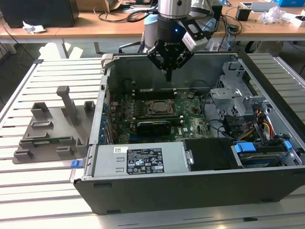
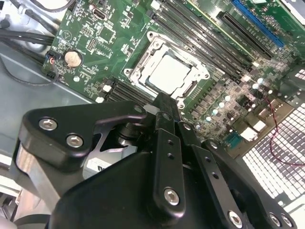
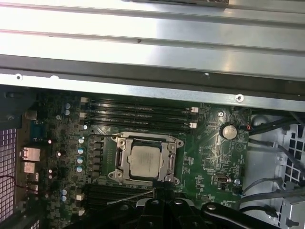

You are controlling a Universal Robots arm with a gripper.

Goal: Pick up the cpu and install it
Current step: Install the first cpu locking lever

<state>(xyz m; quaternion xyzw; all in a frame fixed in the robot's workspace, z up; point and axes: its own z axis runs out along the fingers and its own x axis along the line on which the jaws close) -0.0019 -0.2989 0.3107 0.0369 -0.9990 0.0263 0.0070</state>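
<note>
Plainly, the cpu [image 3: 145, 162] is not in the jaws — in both wrist views its silver top lies flat and level inside the metal socket frame [image 3: 122, 161], on the green motherboard [image 3: 209, 157]. Whether the frame is latched over it I cannot tell.

The gripper [image 1: 168, 75] hangs in the upper middle of the exterior view, above the open computer case [image 1: 143, 191]. Its jaws are drawn together to a point and pinch nothing that I can see. From that tip the chip sits lower in the frame and a touch toward the exterior view's left, well apart from it, down on the board. Being square, it offers no long axis — its edges run with the socket's.

The grey tray [image 1: 50, 131] rests on the slatted surface [image 1: 52, 78] at the exterior view's left, outside the case. I judge the chip to be seated.
</note>
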